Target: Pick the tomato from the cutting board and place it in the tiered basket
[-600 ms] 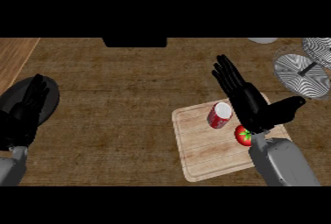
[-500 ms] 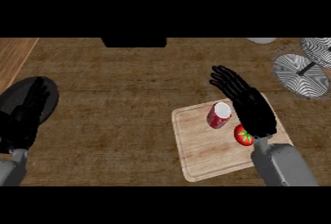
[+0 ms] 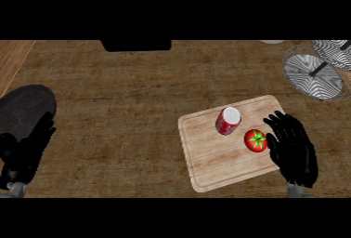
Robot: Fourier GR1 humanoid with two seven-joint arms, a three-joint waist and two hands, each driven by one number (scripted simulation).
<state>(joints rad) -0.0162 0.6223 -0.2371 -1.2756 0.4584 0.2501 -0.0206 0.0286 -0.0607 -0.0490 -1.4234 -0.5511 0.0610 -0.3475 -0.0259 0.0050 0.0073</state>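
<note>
A red tomato (image 3: 256,140) with a green stem lies on the light wooden cutting board (image 3: 212,160), toward its right side. My right hand (image 3: 293,149) sits just right of the tomato, fingers straight and pointing up, palm facing the fruit, close beside it but not curled round it. The tiered basket (image 3: 316,69), with wire-mesh round tiers, stands at the counter's far right. My left hand (image 3: 24,151) rests open at the lower left edge, over a dark round plate.
A red can (image 3: 227,121) with a white top stands on the board just up-left of the tomato. A dark round plate (image 3: 24,109) lies at the left. A black object (image 3: 136,45) sits at the back edge.
My right hand has pulled back and down from above the can to the board's right side, beside the tomato. The left hand has also pulled back.
</note>
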